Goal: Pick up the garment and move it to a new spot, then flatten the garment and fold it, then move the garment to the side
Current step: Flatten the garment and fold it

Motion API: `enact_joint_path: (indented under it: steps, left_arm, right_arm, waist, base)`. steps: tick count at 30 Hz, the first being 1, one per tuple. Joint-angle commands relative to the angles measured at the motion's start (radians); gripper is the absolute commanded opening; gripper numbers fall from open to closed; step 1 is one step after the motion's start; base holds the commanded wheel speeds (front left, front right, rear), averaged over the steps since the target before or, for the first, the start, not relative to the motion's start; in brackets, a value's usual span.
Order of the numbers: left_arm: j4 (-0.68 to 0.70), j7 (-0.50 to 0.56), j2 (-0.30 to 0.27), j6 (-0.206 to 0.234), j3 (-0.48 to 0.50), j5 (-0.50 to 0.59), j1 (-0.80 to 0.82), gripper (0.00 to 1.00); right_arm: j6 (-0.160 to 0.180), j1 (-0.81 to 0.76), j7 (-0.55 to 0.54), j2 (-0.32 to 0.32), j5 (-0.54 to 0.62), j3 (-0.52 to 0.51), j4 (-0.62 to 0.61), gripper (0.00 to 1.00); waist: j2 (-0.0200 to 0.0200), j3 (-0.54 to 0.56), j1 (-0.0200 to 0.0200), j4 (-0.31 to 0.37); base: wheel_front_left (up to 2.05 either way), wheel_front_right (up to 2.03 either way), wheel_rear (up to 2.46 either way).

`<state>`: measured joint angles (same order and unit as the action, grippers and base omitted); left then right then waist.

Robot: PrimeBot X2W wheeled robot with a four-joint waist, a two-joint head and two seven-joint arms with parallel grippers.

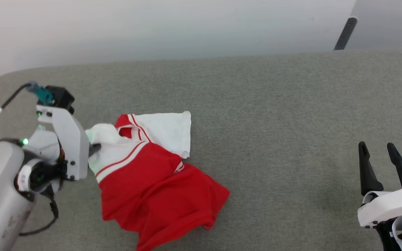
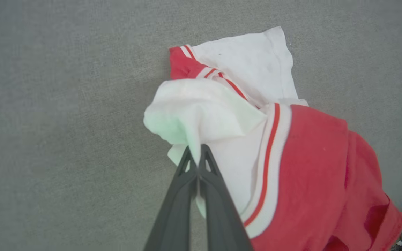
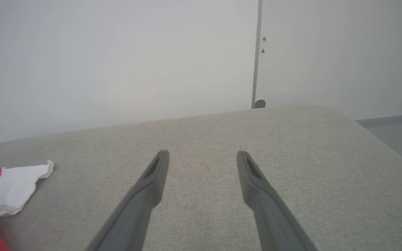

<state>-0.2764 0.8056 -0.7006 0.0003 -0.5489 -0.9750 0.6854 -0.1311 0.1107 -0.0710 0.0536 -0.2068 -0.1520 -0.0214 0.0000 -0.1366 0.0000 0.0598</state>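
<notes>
The garment (image 2: 302, 167) is being pinched by a white fold in the clamped-shut left gripper (image 2: 196, 149), likely for lifting, with the rest lying bunched ahead and right of its tips. The right gripper (image 1: 376, 146) is being held open and empty, well apart from the cloth, probably on standby.

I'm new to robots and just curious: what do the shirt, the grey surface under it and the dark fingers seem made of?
The garment: soft, thin matte fabric; it crumples into folds. The grey surface: woven upholstery cloth, perhaps padded; visible weave, rounded edge. The fingers: probably moulded plastic, smooth, dull dark grey.
</notes>
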Motion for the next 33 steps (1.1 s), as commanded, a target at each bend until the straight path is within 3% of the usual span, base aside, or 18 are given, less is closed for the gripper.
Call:
enact_joint_path:
  steps: [1, 2, 3, 6, 9, 10, 11, 13, 23, 33]
  left_arm:
    - [-0.003, -0.01, 0.001, 0.003, 0.005, -0.011, -0.028, 0.0]
    - [-0.005, -0.02, 0.0, -0.001, 0.005, -0.012, -0.037, 0.0]
    - [-0.012, -0.027, 0.006, -0.001, 0.008, -0.02, -0.046, 0.12]
    - [-0.024, -0.039, 0.018, 0.005, 0.011, -0.03, -0.064, 0.19]
    - [-0.044, -0.058, 0.031, 0.0, 0.006, -0.032, -0.079, 0.41]
    - [-0.049, -0.06, 0.031, -0.001, 0.005, -0.028, -0.081, 0.56]
    - [-0.055, -0.062, 0.033, 0.0, 0.004, -0.028, -0.083, 0.79]
    - [-0.062, -0.064, 0.036, 0.0, 0.0, -0.024, -0.078, 1.0]
    - [-0.041, -0.071, 0.026, 0.014, -0.002, -0.001, -0.047, 1.0]
    - [-0.05, -0.082, 0.019, -0.03, -0.039, 0.033, -0.045, 1.0]
  right_arm:
    - [0.001, -0.006, -0.003, -0.002, 0.006, 0.0, -0.003, 1.0]
    - [0.001, -0.005, -0.004, -0.002, 0.006, 0.002, -0.004, 1.0]
    - [0.001, -0.004, -0.005, -0.002, 0.006, 0.003, -0.004, 1.0]
    - [0.001, -0.002, -0.006, -0.002, 0.004, 0.006, -0.003, 1.0]
    - [0.001, -0.003, -0.01, -0.002, 0.004, 0.01, -0.006, 1.0]
    - [0.001, -0.003, -0.012, -0.002, 0.005, 0.01, -0.008, 1.0]
    - [0.001, -0.004, -0.013, -0.002, 0.005, 0.009, -0.009, 1.0]
    - [0.001, -0.005, -0.015, -0.002, 0.005, 0.008, -0.013, 1.0]
    - [0.001, -0.016, -0.022, -0.002, 0.009, 0.001, -0.022, 1.0]
    - [0.001, 0.002, -0.02, 0.004, -0.002, 0.015, -0.016, 1.0]
  waist:
    - [0.0, 0.004, 0.0, -0.01]
    - [0.0, 0.003, 0.0, -0.011]
    - [0.0, 0.004, 0.0, -0.013]
    - [0.0, 0.004, 0.0, -0.013]
    - [0.0, 0.003, 0.0, -0.012]
    - [0.0, 0.002, 0.0, -0.011]
    - [0.0, 0.002, 0.0, -0.01]
    - [0.0, 0.0, 0.0, -0.008]
    - [0.0, 0.006, 0.0, -0.013]
    - [0.0, -0.006, 0.0, -0.011]
  base:
    - [0.0, 0.0, 0.0]
    - [0.0, 0.0, 0.0]
    - [0.0, 0.0, 0.0]
    - [0.0, 0.0, 0.0]
    - [0.0, 0.0, 0.0]
    - [0.0, 0.0, 0.0]
    - [0.0, 0.0, 0.0]
    - [0.0, 0.0, 0.0]
    - [0.0, 0.0, 0.0]
    - [0.0, 0.0, 0.0]
